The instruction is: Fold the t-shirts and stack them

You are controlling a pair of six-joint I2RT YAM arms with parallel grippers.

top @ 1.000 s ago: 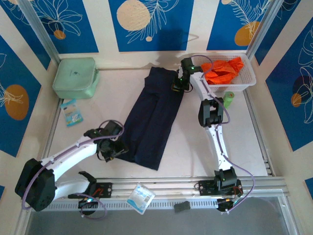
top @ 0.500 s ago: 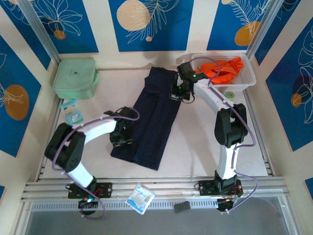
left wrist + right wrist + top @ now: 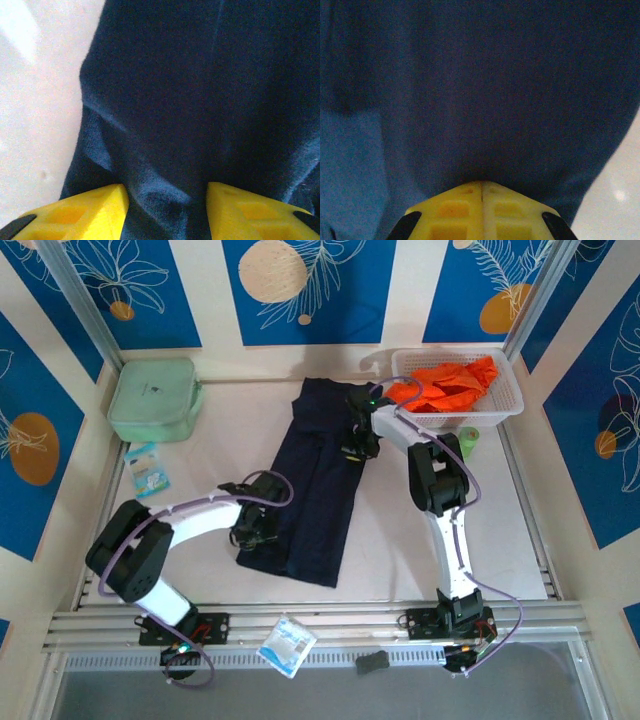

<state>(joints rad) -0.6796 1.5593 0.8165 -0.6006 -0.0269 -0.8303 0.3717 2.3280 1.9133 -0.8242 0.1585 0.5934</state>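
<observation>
Navy t-shirt (image 3: pixel 318 480): it lies flat as a long, narrow strip down the middle of the worktop (image 3: pixel 215 430). Its far end is near the back wall and its near end angles toward your left arm.
Orange t-shirt (image 3: pixel 447 383): it is bunched in the white basket (image 3: pixel 503 406) at the far right corner, apart from the navy one.
Left tool (image 3: pixel 256 529): you have it on the near left edge of the navy t-shirt. In the wrist view its yellow fingers (image 3: pixel 90 207) stand well apart, with wrinkled cloth between them and nothing clamped.
Left arm: it arches out to the left from its base, then bends back right to reach the shirt.
Right tool (image 3: pixel 360 443): it sits on the far right part of the navy t-shirt. In the wrist view its fingers (image 3: pixel 455 210) are pressed together with their tips against the cloth. You cannot tell whether a fold is caught between them.
Right arm: it reaches far up the worktop with the elbow folded in close and the wrist turned left over the shirt.
Change from half a second ago: your right elbow has drawn in from out on the right. The right tool has slid a little nearer along the shirt, and the left tool has edged nearer too. The shirt's near hem has shifted slightly right.
Surroundings: a pale green case (image 3: pixel 153 398) sits at the far left corner. A small printed packet (image 3: pixel 148 470) lies near it, and a small green cylinder (image 3: pixel 467 442) stands just beside the basket.
</observation>
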